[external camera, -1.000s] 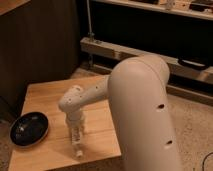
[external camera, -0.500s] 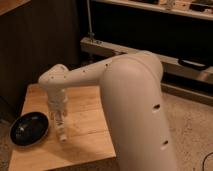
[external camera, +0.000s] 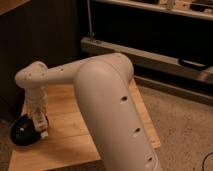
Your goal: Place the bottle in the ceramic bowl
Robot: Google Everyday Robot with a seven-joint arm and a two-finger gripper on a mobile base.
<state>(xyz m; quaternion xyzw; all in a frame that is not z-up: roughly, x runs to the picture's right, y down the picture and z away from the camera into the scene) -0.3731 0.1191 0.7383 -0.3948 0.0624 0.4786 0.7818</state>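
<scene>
Since the earlier frames the bulky white robot arm (external camera: 110, 100) has swung leftward across the pale wooden slatted table (external camera: 67, 132), carrying the two-finger gripper (external camera: 40, 122) from the middle of the tabletop to its left side, where it now hangs at the right rim of the round, shallow, glossy dark ceramic bowl (external camera: 21, 134). The gripper is clenched on the small, slender whitish bottle (external camera: 43, 133), which hangs roughly upright below it, its lower end pale against the wood. Whether that end is above the rim or just outside it I cannot tell. The placing looks close but not done. Letting go here would probably drop the bottle onto the rim, and it could bounce out onto the table. The ceramic bowl sits near the table's left edge, so a sideways drag of the bottle against its wall might shove it toward the drop. Even well centred, a bottle released upright into so shallow a dish may topple and roll over the lip
</scene>
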